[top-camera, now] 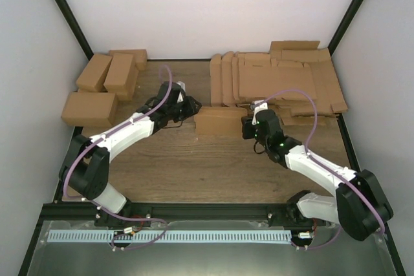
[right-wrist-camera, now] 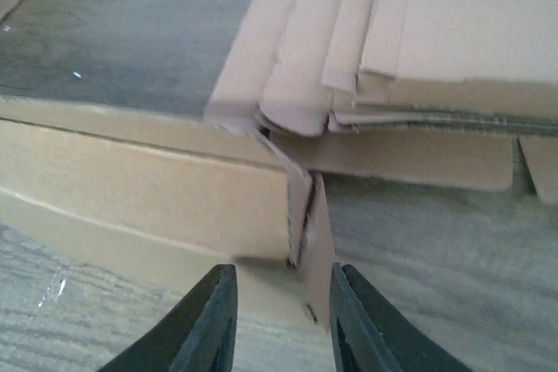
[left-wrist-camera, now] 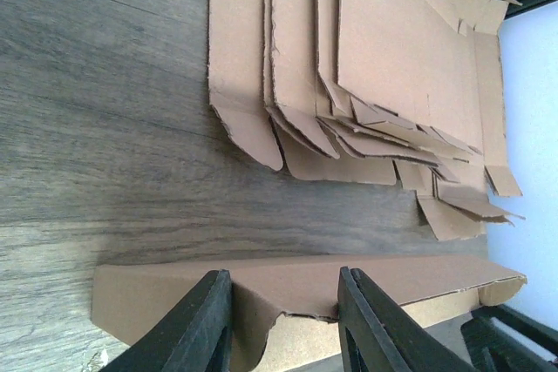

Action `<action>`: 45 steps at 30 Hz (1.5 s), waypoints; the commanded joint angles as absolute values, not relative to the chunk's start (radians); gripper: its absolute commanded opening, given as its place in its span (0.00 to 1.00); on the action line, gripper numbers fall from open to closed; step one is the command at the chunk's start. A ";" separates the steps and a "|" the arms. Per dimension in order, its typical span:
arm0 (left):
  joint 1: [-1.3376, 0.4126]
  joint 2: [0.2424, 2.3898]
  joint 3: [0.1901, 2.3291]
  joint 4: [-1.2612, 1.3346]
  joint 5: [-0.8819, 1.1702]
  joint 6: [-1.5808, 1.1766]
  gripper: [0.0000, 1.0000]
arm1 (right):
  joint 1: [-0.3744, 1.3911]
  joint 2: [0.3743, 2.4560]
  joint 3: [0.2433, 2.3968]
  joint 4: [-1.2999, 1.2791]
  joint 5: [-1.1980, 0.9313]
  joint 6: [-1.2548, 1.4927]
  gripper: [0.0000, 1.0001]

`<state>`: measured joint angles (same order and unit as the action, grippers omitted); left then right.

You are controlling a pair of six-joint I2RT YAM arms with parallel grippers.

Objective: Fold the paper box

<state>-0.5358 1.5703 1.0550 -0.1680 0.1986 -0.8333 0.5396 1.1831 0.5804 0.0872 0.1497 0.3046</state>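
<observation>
Left gripper [left-wrist-camera: 281,276] stands at the left end of the paper box [top-camera: 218,121], its black fingers [left-wrist-camera: 205,324] a moderate way apart and astride a ragged-edged strip of the box's cardboard. Whether the pads press on that strip cannot be told from the wrist view. Right gripper [right-wrist-camera: 281,269] sits at the box's right end, its jaws narrowly parted around the standing edge of an end flap [right-wrist-camera: 305,215]. The gap is wider than the card and the left finger is clear of it, so nothing is pinched. Largest of all, the wooden table [top-camera: 194,166] spreads under the box on every side, with the box resting about midway across it. Next come the two white arms: the left arm [top-camera: 123,134] reaches the box from the near left, the right arm [top-camera: 317,166] from the near right. Behind the box and to its right lies a spread pile of flat brown cardboard blanks [top-camera: 278,82], overlapping one another, their nearest edges just beyond the box's far side. Well to the left of the box, toward the far corner, several folded brown cartons [top-camera: 103,85] are heaped together. The box itself is a shallow brown carton, its long side running left to right between the two grippers. Smallest, a thin purple cable [top-camera: 169,82] loops above the left wrist, just left of the box.
</observation>
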 commanded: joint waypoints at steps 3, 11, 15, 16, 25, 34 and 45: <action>-0.546 1.595 1.004 -0.317 0.137 -0.802 0.33 | 0.545 1.131 0.619 -0.099 0.144 0.337 0.41; -0.554 1.584 1.021 -0.344 0.110 -0.782 0.33 | 0.517 1.084 0.738 -0.218 0.116 0.447 0.70; -0.556 1.578 1.036 -0.360 0.094 -0.774 0.34 | 0.475 1.153 0.854 -0.317 0.084 0.571 0.74; -0.555 1.577 1.038 -0.362 0.092 -0.773 0.35 | 0.468 1.176 0.880 -0.338 0.078 0.596 0.74; -0.557 1.581 1.054 -0.371 0.098 -0.771 0.36 | 0.456 1.350 0.975 -0.361 0.059 0.747 0.66; -0.557 1.597 1.083 -0.386 0.101 -0.756 0.36 | 0.453 1.376 1.015 -0.340 0.076 0.735 0.65; -0.558 1.608 1.112 -0.401 0.108 -0.741 0.36 | 0.436 1.475 1.154 -0.397 0.077 0.658 0.60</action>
